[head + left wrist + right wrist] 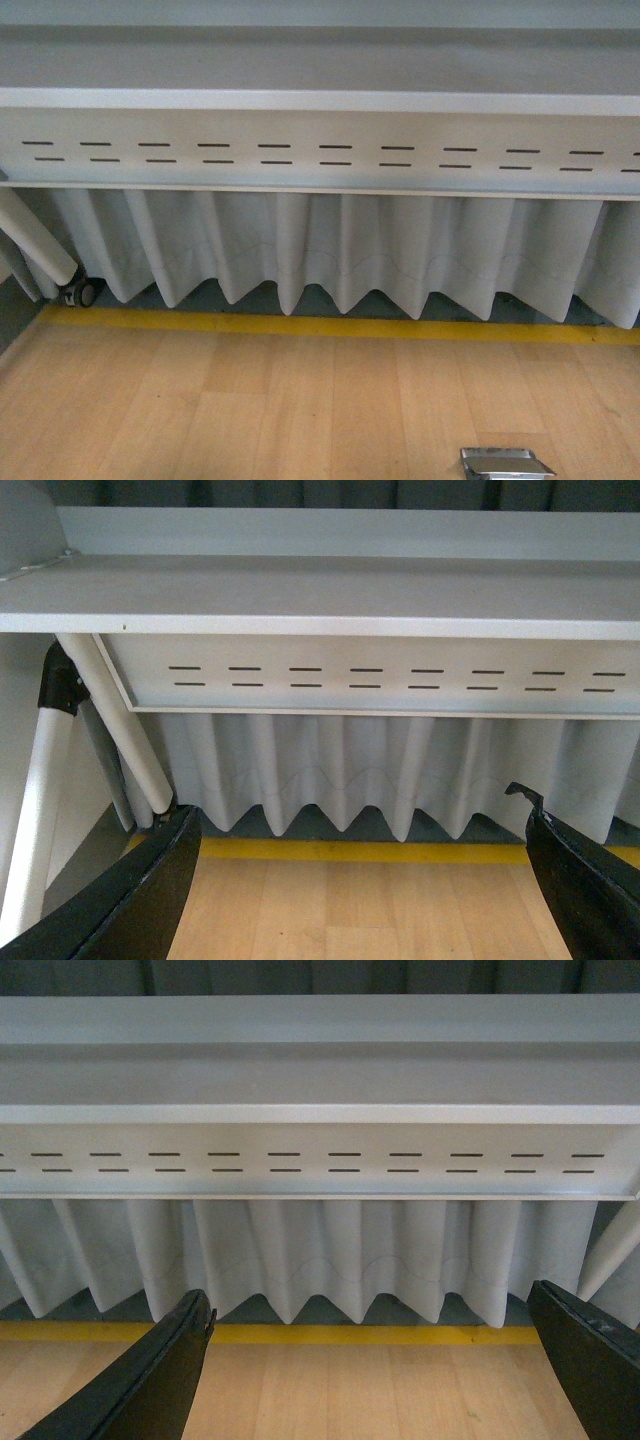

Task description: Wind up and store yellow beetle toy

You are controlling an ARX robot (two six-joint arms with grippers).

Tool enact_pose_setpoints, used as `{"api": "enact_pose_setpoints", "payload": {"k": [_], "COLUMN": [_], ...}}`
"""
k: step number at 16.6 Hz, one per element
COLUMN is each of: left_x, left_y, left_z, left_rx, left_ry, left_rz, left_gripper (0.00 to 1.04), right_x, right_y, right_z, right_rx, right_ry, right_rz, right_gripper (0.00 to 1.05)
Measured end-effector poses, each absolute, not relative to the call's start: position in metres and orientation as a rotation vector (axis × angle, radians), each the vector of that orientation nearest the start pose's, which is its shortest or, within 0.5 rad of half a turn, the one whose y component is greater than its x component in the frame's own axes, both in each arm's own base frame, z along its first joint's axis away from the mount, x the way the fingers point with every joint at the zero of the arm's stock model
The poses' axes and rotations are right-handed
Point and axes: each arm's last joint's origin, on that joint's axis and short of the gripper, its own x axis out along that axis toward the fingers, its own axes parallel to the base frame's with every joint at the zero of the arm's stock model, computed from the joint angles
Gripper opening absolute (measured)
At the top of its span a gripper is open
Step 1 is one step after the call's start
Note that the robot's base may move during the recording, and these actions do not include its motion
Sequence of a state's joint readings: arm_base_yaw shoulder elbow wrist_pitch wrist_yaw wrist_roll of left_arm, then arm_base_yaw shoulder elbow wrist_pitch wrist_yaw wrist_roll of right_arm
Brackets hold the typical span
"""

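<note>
The beetle toy shows in none of the three views, so its place cannot be told.

The left gripper has its jaws wide apart, with nothing between them. The right gripper is the same: jaws spread, nothing held. Both wrist views look across the surface toward its far edge.

The surface is pale wood. A yellow strip runs along its far edge. Behind the strip hangs a pleated grey curtain, and above the curtain sits a white panel with two rows of short dark slots.

At the near edge, toward the right corner, lies a small silver metal piece, cut off by the frame. Beyond the far left corner a white leg slants down to a black caster.
</note>
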State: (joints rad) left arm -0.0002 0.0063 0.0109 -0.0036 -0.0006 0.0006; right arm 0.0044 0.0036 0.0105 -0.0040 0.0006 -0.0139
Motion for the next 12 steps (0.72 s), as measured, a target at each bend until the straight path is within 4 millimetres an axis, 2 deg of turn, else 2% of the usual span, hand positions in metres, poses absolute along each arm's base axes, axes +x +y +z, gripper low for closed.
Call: {"api": "enact_pose_setpoints", "payload": {"k": [12], "left_x": [0.0974], "left_y": [0.0000], "left_z": [0.1664], "left_rx": [0.001], "left_ry": [-0.001], "left_rz": [0.000], "left_gripper": [0.98], "right_x": [0.0973], "right_y": [0.0004], "right_z": [0.1664], "right_rx": [-0.014], "right_ry": [-0.003], "right_rz": [0.004], "right_gripper": [0.98]}}
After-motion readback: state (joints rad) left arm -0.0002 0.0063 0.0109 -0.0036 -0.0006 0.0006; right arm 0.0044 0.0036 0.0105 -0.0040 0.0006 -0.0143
